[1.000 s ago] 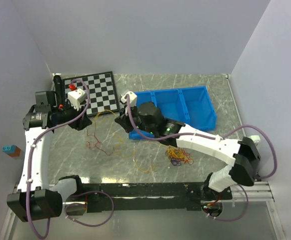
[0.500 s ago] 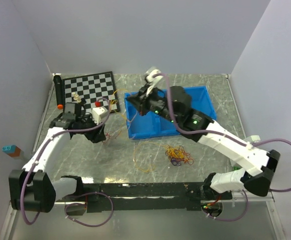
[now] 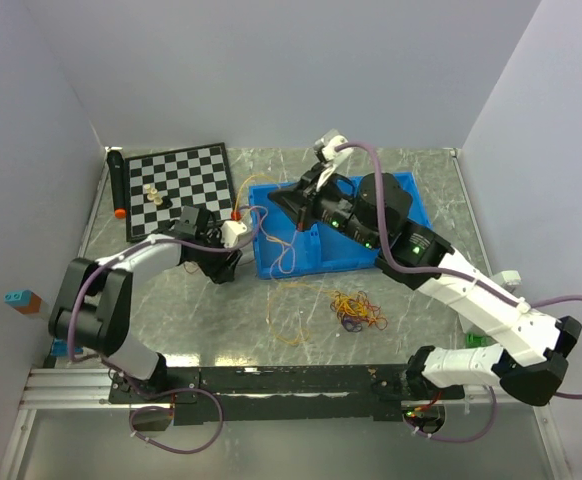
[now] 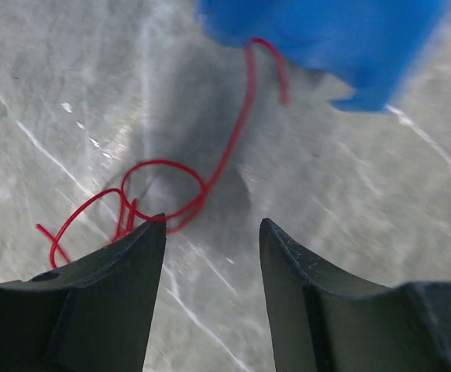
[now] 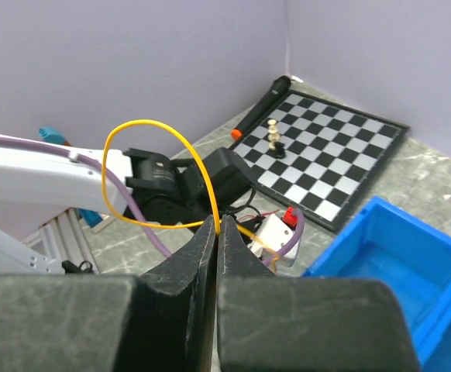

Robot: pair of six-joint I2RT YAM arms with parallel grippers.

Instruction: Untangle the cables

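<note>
**Change since the earlier frames:** The left arm has swung away from the chessboard [image 3: 186, 178] and now reaches toward the blue bin [image 3: 311, 264]. The left gripper [image 3: 228, 268] sits low, just off the bin's front-left corner. The right arm has risen from the bin's front-left edge, and the right gripper [image 3: 279, 203] now hangs above the bin's left compartment. The left jaws have widened over the same interval.

**Left gripper:** In the wrist view, the left gripper [image 4: 212, 232] is spread, with bare marble between its fingers [image 4: 109, 302] and nothing held. The red cable [image 4: 163, 164] lies on the marble just ahead of the fingertips. It forms a small loop, and one strand runs up toward the bin corner [image 4: 365, 46].

**Right gripper:** The right gripper [image 5: 217, 226] is pressed together and pinches the yellow cable [image 5: 145, 122]. That cable arcs upward from the fingertips in a wide loop, lifted above the bin [image 5: 396, 256].

**Remaining cables:** A tangled cluster of cables [image 3: 356, 310] in yellow-orange, red and purple lies on the marble in front of the bin, apart from both grippers. Thin strands trail across the marble off the bin's front-left corner. Their ends cannot be made out.
</note>
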